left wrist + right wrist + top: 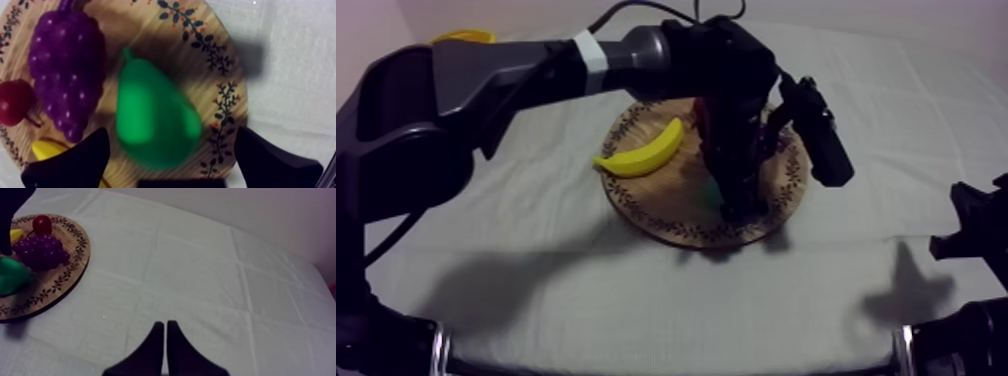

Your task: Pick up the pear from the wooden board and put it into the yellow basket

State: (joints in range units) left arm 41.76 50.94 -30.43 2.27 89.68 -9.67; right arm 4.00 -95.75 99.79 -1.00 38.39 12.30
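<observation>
The green pear (155, 120) lies on the round wooden board (150, 30), beside the purple grapes (67, 75). My left gripper (172, 135) hangs open right over the pear, one finger on each side and neither touching it. In the top view the left gripper (734, 205) points down at the board (666, 205), with a sliver of the pear (711, 190) beside it. My right gripper (165, 348) is shut on nothing over bare cloth, well away from the board (70, 263); it rests low at the right side (961, 235). The yellow basket (463, 37) stands at the far left.
A banana (641, 150) lies on the board's left part. A small red fruit (15, 102) sits beyond the grapes. From the right wrist, the pear (12, 275), grapes (40, 250) and red fruit (42, 224) are grouped on the board. Open cloth surrounds the board.
</observation>
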